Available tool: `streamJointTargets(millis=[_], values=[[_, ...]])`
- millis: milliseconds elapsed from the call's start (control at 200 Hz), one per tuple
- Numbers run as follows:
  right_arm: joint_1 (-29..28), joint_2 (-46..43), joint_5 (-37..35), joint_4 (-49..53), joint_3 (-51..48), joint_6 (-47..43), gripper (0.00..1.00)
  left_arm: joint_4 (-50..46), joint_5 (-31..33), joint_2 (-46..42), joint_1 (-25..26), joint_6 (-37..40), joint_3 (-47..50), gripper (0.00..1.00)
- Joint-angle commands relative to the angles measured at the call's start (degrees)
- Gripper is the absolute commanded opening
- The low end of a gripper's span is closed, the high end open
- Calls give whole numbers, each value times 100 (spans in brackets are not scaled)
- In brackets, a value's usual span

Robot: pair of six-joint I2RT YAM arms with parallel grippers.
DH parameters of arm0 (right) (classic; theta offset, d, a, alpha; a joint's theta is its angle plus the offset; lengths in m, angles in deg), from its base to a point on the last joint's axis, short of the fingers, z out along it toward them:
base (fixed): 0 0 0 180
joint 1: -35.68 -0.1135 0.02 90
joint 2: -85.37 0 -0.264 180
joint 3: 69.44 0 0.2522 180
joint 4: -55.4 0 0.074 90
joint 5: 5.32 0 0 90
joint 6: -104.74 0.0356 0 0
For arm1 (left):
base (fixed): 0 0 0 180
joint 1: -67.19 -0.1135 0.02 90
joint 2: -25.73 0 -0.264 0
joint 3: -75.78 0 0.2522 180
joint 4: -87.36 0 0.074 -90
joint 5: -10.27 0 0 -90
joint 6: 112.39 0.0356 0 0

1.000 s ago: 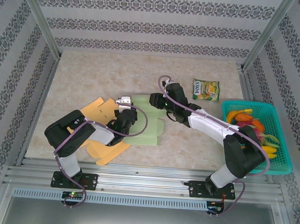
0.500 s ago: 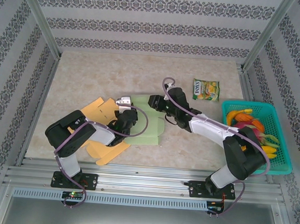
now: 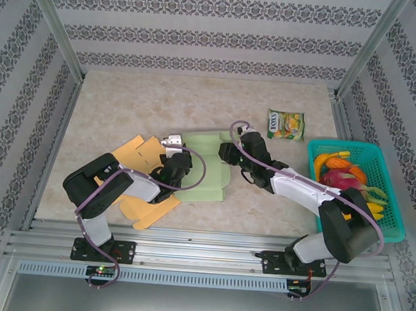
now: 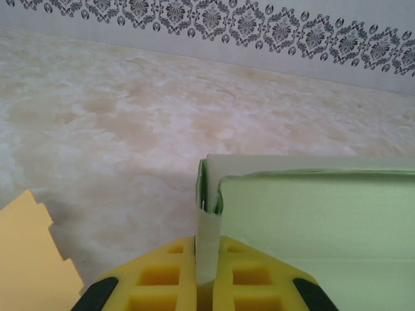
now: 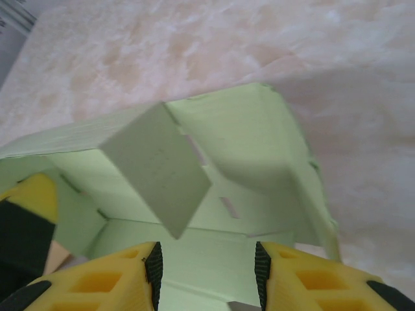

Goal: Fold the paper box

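The pale green paper box [image 3: 205,171] lies partly unfolded on the table between the two arms. In the left wrist view my left gripper [image 4: 208,269] is shut on a thin upright flap [image 4: 208,241] at the box's left edge, and the green panel [image 4: 318,214] spreads out to the right. From above, the left gripper [image 3: 175,170] sits at that same edge. My right gripper [image 3: 225,152] hovers over the box's right part. It is partly open [image 5: 206,272], its black pads [image 5: 153,264] a little apart above the green sheet, and a raised flap [image 5: 155,170] stands just ahead of it.
Orange cut paper sheets [image 3: 142,154] lie left of the green box and under the left arm; one corner [image 4: 26,259] is near the left gripper. A snack packet [image 3: 285,124] lies at the back right. A teal basket [image 3: 342,144] of toy fruit stands on the right.
The right arm has drawn its gripper back toward the near right, over the box's right part. The left gripper has kept still, holding the flap.
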Motion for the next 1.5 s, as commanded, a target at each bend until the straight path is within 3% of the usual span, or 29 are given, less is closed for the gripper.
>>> streamJointTargets(millis=[0,410,969,1349,1494], values=[[56,24,-423,189,-31,-337,43,6,-84,44,76,-153,-139,0],[81,464,-663,224,26,-426,44,-4,-87,-16,76,-153,-145,0],[-156,513,604,-246,223,14,43,-82,-143,41,76,-153,-229,0],[-499,1012,565,-269,423,80,43,-68,-199,8,76,-201,-214,0],[-519,702,481,-233,284,9,43,-66,-156,10,77,-133,-180,0]])
